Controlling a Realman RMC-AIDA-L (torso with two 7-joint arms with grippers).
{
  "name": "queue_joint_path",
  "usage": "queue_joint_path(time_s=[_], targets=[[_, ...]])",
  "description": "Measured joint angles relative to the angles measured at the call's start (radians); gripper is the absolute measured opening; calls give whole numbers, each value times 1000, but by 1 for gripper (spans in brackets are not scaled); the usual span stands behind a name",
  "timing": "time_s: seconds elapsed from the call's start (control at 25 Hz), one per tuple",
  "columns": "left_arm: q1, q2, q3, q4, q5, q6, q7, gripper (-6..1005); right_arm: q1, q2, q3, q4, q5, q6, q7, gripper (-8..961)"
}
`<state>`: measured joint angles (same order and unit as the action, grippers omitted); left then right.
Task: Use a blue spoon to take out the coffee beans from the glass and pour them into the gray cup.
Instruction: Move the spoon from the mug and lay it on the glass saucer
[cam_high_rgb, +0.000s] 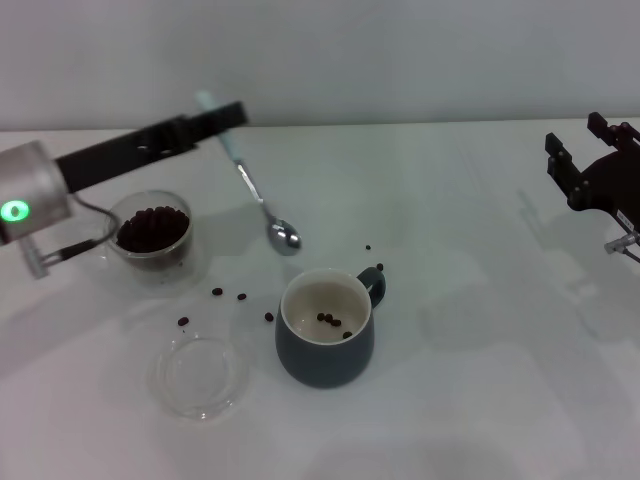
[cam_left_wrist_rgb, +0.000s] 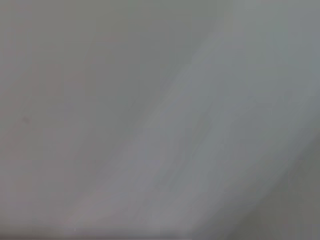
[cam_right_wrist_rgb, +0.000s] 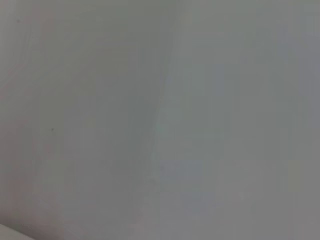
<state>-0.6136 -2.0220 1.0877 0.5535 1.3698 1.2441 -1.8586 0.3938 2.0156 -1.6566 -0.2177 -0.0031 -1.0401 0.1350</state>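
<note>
In the head view my left gripper (cam_high_rgb: 222, 118) is shut on the pale blue handle of the blue spoon (cam_high_rgb: 257, 198). The spoon hangs tilted, its empty metal bowl (cam_high_rgb: 284, 237) low between the glass and the gray cup. The glass (cam_high_rgb: 152, 235) sits at the left, full of coffee beans (cam_high_rgb: 152, 226). The gray cup (cam_high_rgb: 325, 328) stands at the centre front with a few beans (cam_high_rgb: 331, 322) inside. My right gripper (cam_high_rgb: 590, 160) is parked at the far right, away from everything. Both wrist views show only blank grey surface.
Several loose beans (cam_high_rgb: 229, 294) lie on the white table between the glass and the cup, and two (cam_high_rgb: 373, 246) lie behind the cup. A flat clear glass saucer (cam_high_rgb: 198, 376) lies at the front left of the cup.
</note>
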Motion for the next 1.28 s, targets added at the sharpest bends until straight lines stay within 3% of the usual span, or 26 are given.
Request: queue_joint_path(time_s=[0.2, 0.24, 0.56, 0.88, 1.28], targets=[[59, 9, -74, 0, -2, 22, -24, 127, 1, 0, 0, 0, 0, 1, -2, 561], [100, 10, -97, 0, -2, 22, -12, 127, 0, 0, 0, 0, 0, 1, -4, 561], [172, 3, -101, -4, 11, 10, 77, 126, 5, 0, -1, 0, 0, 0, -8, 561], [185, -12, -92, -60, 65, -66, 194, 126, 4, 0, 0, 0, 0, -1, -9, 561], [170, -37, -91, -64, 128, -94, 215, 128, 3, 0, -4, 0, 0, 0, -9, 561]])
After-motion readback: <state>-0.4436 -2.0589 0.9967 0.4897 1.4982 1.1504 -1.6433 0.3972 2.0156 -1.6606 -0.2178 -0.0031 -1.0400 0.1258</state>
